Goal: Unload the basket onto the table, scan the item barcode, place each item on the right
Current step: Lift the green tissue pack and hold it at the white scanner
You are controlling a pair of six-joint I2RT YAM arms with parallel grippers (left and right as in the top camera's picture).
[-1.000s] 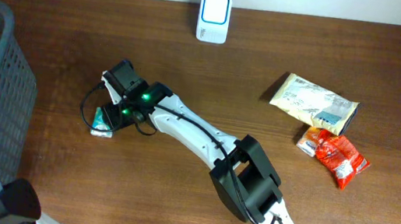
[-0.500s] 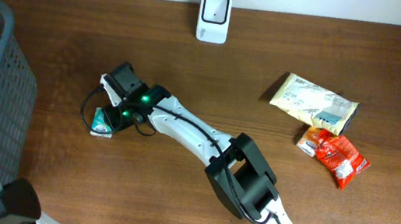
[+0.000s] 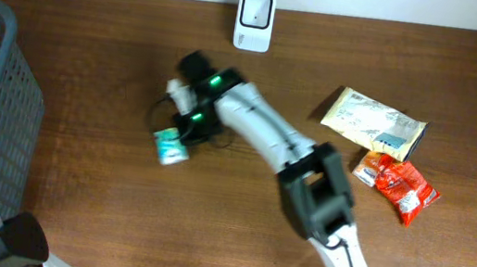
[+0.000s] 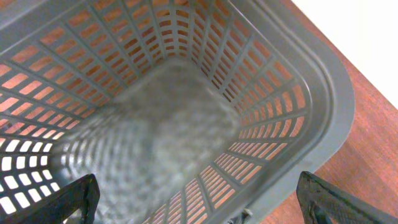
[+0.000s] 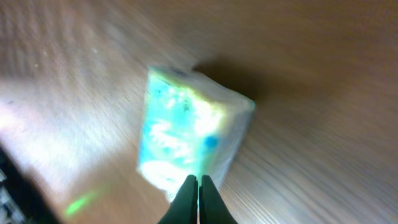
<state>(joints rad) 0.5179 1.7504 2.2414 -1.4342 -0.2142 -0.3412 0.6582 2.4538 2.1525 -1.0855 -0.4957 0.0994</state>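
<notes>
Item: small teal-and-white packet, left of centre on the brown wooden surface, well below the white scanner at the far edge. Blurred in the right wrist view; printing unreadable, barcode not discernible; dark shadow just beyond its upper right corner.

Right pincer: reaching in from the lower right, over the packet. Fingers pressed together, tips meeting at the packet's near edge, apparently nipping it.

Left pincer: spread wide, nothing between the fingers, poised above the grey slatted basket.

Basket: at the left edge of the surface, interior bare where visible.

Other stock, right side: pale yellow pouch; red wrapper just below it, touching or nearly so.
</notes>
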